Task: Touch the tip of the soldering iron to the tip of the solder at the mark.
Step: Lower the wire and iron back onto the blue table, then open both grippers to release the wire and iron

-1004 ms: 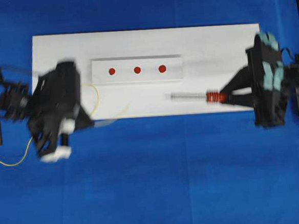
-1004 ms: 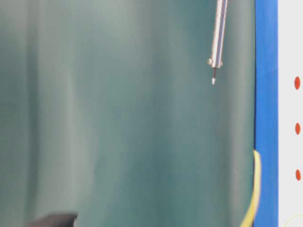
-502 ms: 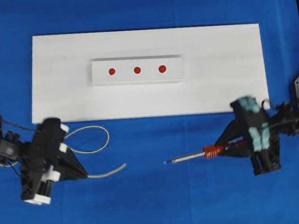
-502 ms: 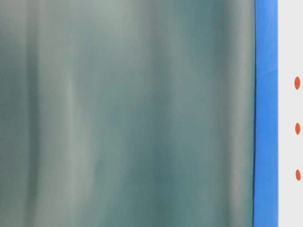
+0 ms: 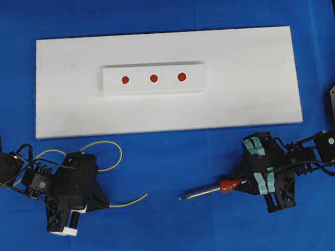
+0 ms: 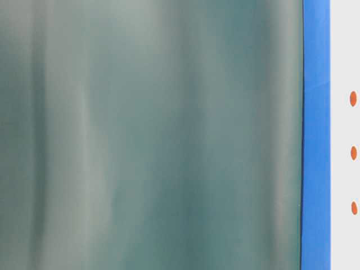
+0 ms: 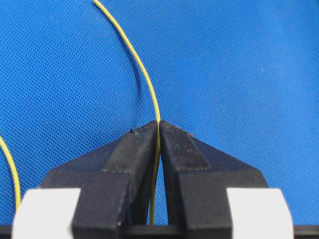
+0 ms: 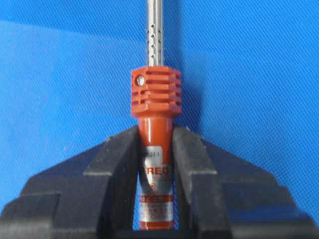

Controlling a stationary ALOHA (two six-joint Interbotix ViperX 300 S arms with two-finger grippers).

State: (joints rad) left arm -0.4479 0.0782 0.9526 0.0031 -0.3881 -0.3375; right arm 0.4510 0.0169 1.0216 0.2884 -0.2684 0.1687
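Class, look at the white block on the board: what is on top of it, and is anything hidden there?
On top of the white block sit three red marks in a row, all uncovered. Neither the soldering iron nor the solder lies on it; both are over the blue cloth. What is beneath the block cannot be seen.

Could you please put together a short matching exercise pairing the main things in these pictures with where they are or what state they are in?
Things:
1. soldering iron
2. solder
3. three red marks
4. white board

Places or states:
A. on the raised white strip in the middle of the board
B. pinched between the left gripper's fingers
C. lying on the blue cloth with nothing held over it
D. clamped by its red handle in the right gripper

Pairs: 1-D, 2-B, 3-A, 4-C
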